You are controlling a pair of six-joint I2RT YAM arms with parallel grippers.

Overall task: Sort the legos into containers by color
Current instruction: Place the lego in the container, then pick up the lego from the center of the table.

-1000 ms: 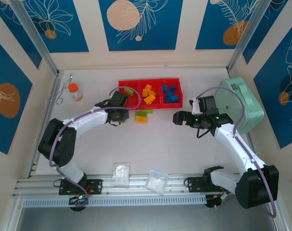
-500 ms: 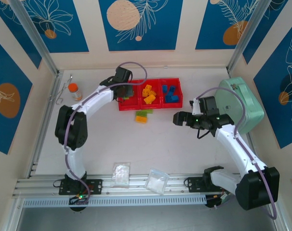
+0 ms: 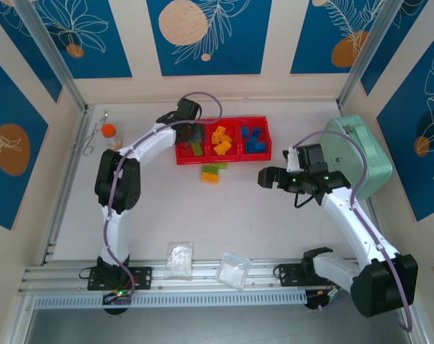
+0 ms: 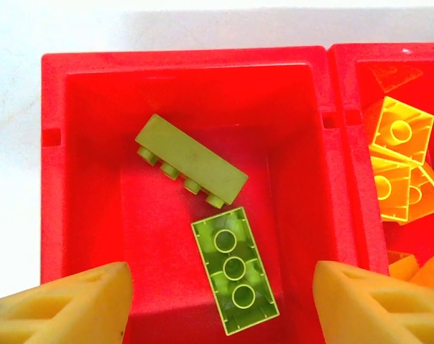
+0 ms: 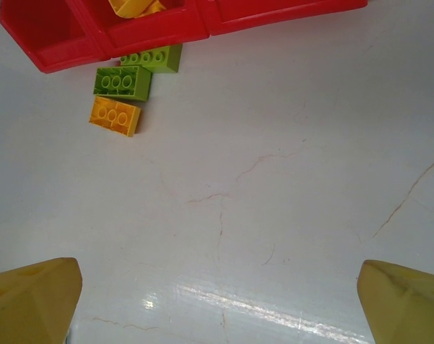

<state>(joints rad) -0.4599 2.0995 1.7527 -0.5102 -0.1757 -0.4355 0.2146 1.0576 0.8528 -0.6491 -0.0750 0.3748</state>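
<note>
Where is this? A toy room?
Probably a robot lab's test booth, not a toy room: a left arm and right arm bolted to a metal rail, patterned panel walls around a white table, and a red tray of legos for sorting.

overhead, wrist close-ups, shared red tray (image 3: 256, 158)

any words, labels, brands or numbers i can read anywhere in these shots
No readable text in any view.
small bottle: any label is too small to read.
lime green bricks: no legible marking on the studs or undersides.
red tray, mint-green case, clear bags: no print visible.
</note>
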